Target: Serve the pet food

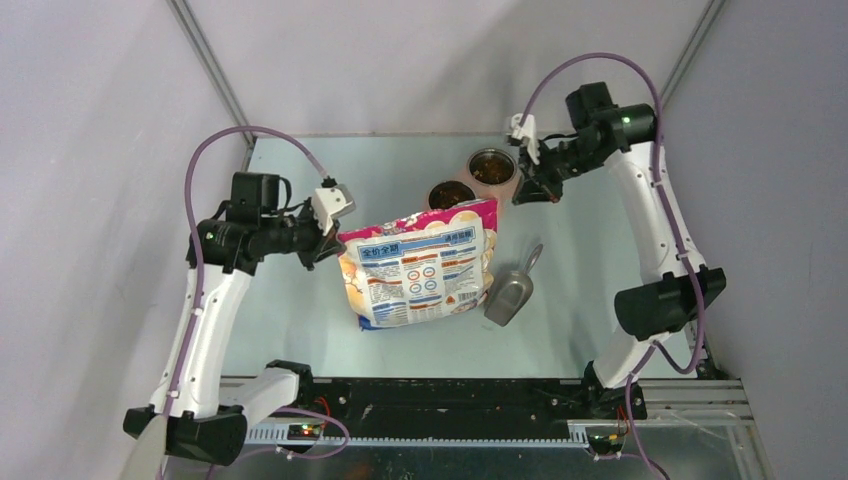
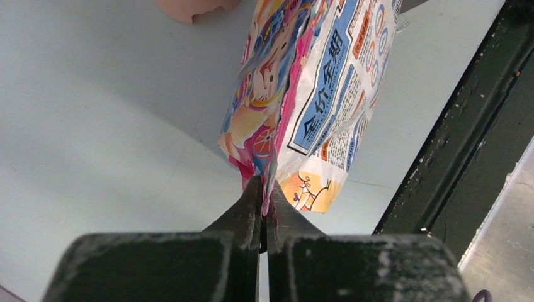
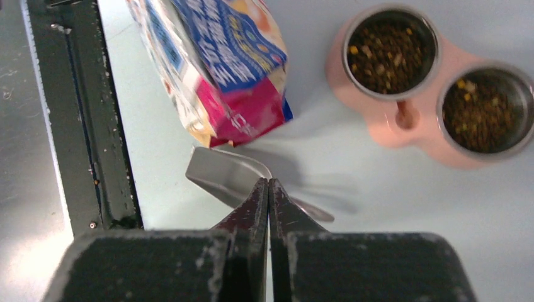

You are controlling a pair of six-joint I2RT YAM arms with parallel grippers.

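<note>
The left claw (image 2: pixel 263 192) is pressed together on a folded edge of the printed bag (image 1: pixel 420 265), pinching the pink-and-white film between its fingertips. From that grip the bag stretches out to the right over the pale surface (image 1: pixel 300 320), blue label panel facing up and its pink end turned toward the back. Whether the bag's far side rests on the surface or hangs just above it cannot be told.

Just beside the bag's right edge lies the grey metal scoop (image 1: pixel 510 295), flat on the surface, its handle pointing toward the back and its mouth toward the near edge.

Behind the bag and scoop stands a pink double feeder (image 3: pixel 403 135) with two round steel bowls (image 3: pixel 343 60) set in it. The pet food (image 3: pixel 389 53) sits in both bowls as loose dark-brown kibble with a few lighter bits mixed in. From above, the bag's pink end overlaps the nearer bowl's edge.

The right claw (image 1: pixel 525 190) hangs above the surface at the right side of the feeder, its fingers shut tight against each other with nothing between them. In its own wrist view the scoop lies below the fingertips, apart from them.
</note>
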